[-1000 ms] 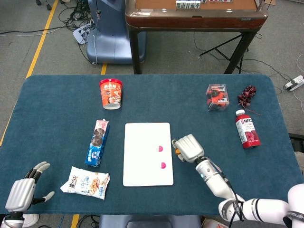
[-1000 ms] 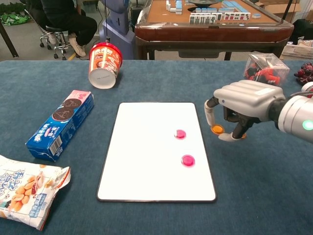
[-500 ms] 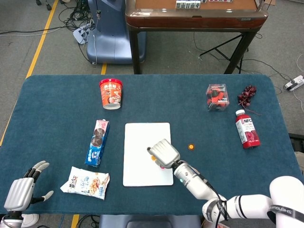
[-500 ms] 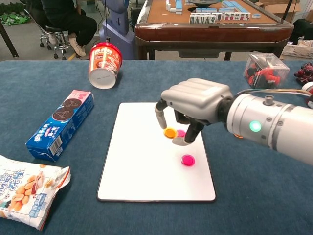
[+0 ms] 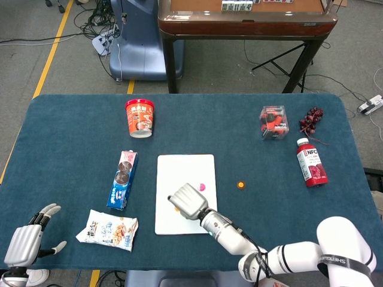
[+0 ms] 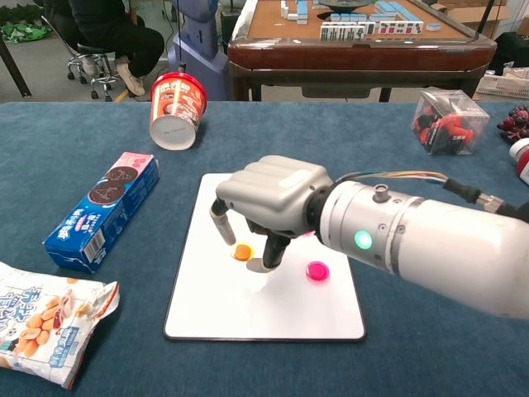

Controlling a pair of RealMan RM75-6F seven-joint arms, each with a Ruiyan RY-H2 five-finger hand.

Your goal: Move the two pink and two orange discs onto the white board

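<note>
My left hand (image 5: pixel 25 242) rests open at the table's near corner, holding nothing; my right hand (image 6: pixel 266 203) hangs over the white board (image 6: pixel 207 306), pinching an orange disc (image 6: pixel 242 251); one pink disc (image 6: pixel 317 270) lies beside it, another (image 5: pixel 202 186) beyond; the second orange disc (image 5: pixel 240 185) sits off the board.

Grey floor (image 5: pixel 60 72) with yellow line (image 5: pixel 52 51); brown mahjong table (image 5: pixel 245 21) behind.

Surface (image 6: pixel 99 149): matt blue cloth, napped. White board (image 6: pixel 207 298): smooth, faintly glossy. Right hand (image 6: pixel 269 198): grey matt plastic shell.
</note>
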